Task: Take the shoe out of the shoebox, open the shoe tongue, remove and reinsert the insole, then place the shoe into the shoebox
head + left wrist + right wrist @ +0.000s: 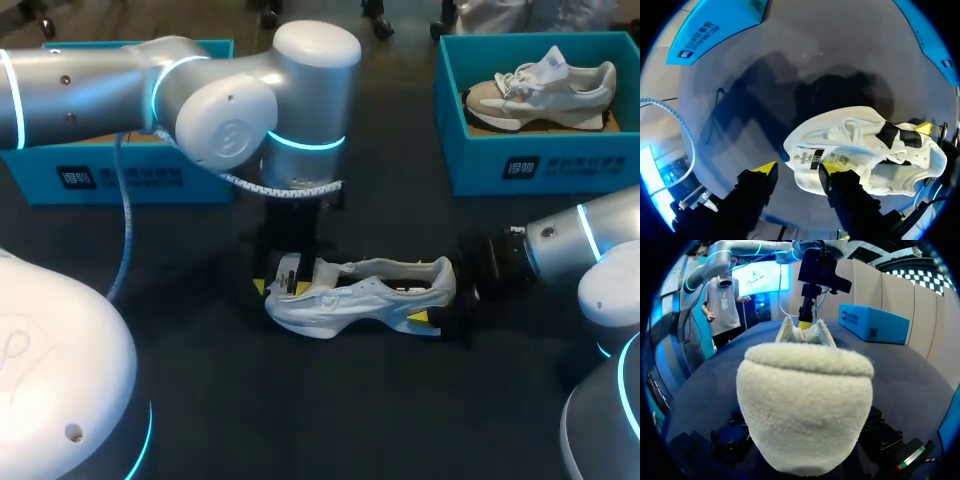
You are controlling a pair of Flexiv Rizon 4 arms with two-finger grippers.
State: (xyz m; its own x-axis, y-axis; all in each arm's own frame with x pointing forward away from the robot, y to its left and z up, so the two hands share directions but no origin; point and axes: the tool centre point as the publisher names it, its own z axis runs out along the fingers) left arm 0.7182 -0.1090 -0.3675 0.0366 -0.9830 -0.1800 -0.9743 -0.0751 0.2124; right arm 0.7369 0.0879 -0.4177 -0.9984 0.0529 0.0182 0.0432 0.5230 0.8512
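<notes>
Gripping the heel point(805, 400), our right gripper point(448, 300) is holding the shoe point(360, 295) mid-tabletop point(300, 420), lying well away from the near edge; our left gripper point(800, 168), fingers point(767, 170) apart, is sitting at the tongue point(812, 155).

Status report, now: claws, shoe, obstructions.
Left claw open, one finger against the tongue. Right claw at the heel. White shoe on the table. Second shoe in far blue box, apart.
</notes>
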